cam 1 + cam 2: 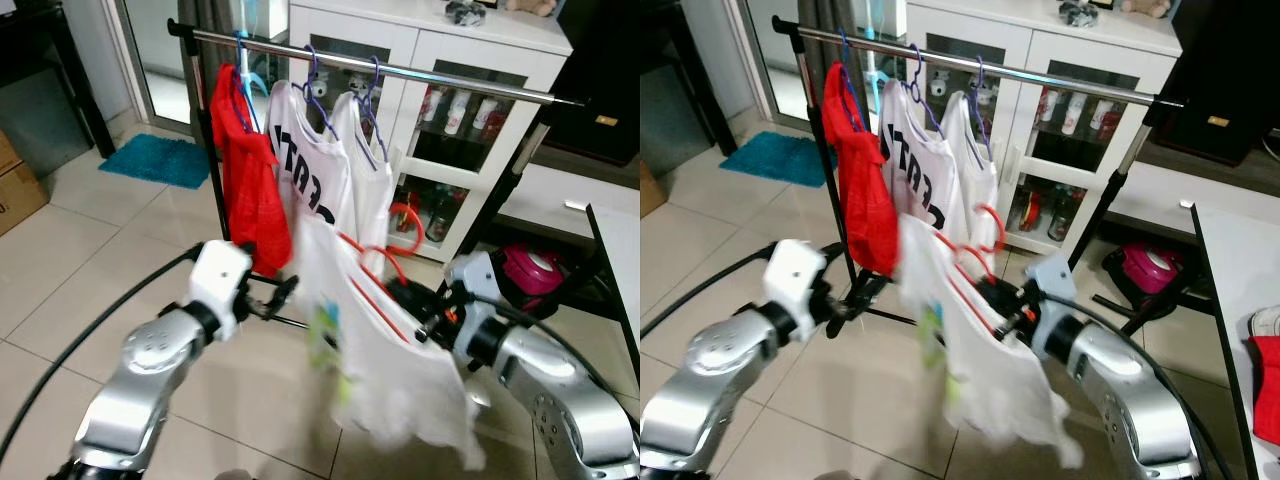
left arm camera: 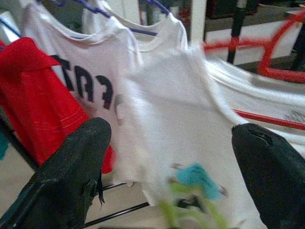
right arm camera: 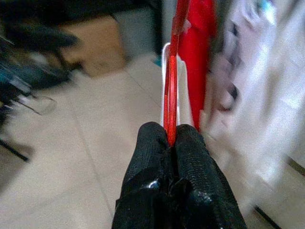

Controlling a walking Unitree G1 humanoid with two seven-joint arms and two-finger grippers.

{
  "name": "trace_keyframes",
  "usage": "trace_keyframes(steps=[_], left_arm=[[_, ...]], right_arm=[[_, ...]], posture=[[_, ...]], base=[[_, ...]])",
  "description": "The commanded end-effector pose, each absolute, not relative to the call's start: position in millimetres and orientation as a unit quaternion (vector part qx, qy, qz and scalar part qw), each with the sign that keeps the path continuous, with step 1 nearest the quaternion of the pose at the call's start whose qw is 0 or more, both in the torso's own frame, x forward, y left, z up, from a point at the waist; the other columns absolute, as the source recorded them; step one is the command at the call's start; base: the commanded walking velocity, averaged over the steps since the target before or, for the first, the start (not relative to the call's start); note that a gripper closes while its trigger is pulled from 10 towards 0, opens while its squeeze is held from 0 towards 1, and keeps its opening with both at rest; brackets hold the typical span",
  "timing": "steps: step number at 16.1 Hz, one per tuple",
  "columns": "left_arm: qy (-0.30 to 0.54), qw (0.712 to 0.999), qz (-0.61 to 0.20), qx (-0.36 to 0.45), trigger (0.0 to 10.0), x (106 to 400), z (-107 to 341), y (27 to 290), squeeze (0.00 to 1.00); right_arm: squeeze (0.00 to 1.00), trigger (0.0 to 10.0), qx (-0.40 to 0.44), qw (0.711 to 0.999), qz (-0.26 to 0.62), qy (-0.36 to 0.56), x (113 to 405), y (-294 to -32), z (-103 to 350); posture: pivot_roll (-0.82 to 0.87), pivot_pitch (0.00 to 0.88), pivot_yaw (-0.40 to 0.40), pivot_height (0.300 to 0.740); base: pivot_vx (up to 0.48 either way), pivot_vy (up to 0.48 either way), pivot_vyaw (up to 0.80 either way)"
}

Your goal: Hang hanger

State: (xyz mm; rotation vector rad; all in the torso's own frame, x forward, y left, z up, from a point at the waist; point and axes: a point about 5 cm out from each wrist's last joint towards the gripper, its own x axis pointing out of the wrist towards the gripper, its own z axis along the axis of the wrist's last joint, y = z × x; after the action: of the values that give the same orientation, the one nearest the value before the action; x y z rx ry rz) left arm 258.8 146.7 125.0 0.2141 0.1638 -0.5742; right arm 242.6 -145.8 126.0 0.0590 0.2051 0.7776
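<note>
A red hanger (image 1: 372, 297) carries a white shirt (image 1: 390, 380) with a coloured print, hanging tilted below and in front of the silver clothes rail (image 1: 440, 78). My right gripper (image 1: 412, 303) is shut on the hanger's red bar (image 3: 170, 86), seen edge-on between the fingertips (image 3: 157, 143). The hanger's hook (image 1: 404, 218) is well under the rail. My left gripper (image 1: 285, 295) is open beside the shirt's left edge, its fingers (image 2: 71, 171) wide apart with the shirt (image 2: 181, 119) ahead of them. On the rail hang a red garment (image 1: 248, 180) and two white shirts (image 1: 312, 170).
Behind the rail stands a white cabinet (image 1: 470, 60) with glass doors and bottles inside. A blue mat (image 1: 155, 160) lies on the tiled floor at the back left, and a pink appliance (image 1: 530, 270) sits at the right. A white table edge (image 1: 618, 260) is at the far right.
</note>
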Motion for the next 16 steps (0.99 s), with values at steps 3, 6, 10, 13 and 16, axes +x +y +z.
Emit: trace_keyframes(steps=[3,6,10,13,16], left_arm=[[0.083,0.950,-0.276,0.121,10.0,266.7,123.2,136.3,0.00],[0.053,0.963,-0.237,0.119,3.6,274.3,129.7,134.6,0.00],[0.037,0.968,-0.223,0.113,0.0,280.0,132.0,135.8,0.00],[0.028,0.970,-0.215,0.108,0.0,281.7,134.3,135.2,0.00],[0.024,0.970,-0.216,0.107,0.0,281.9,134.5,135.1,0.00]], right_arm=[[0.00,0.0,0.043,0.897,0.437,0.052,243.2,-128.0,145.4],[0.00,0.0,0.058,0.882,0.465,0.040,244.9,-117.8,151.8],[0.00,0.0,0.066,0.872,0.484,0.035,243.7,-116.9,156.4],[0.00,0.0,0.068,0.871,0.485,0.034,244.6,-118.0,157.1],[0.00,0.0,0.073,0.868,0.491,0.037,242.7,-116.8,156.2]], posture=[[0.00,0.000,-0.059,0.740],[-0.01,0.000,-0.066,0.740],[-0.01,0.000,-0.068,0.740],[-0.01,0.000,-0.068,0.740],[-0.01,0.000,-0.067,0.740]], base=[[0.000,0.000,0.00],[0.000,0.000,0.00],[0.000,0.000,0.00],[0.000,0.000,0.00],[0.000,0.000,0.00]])
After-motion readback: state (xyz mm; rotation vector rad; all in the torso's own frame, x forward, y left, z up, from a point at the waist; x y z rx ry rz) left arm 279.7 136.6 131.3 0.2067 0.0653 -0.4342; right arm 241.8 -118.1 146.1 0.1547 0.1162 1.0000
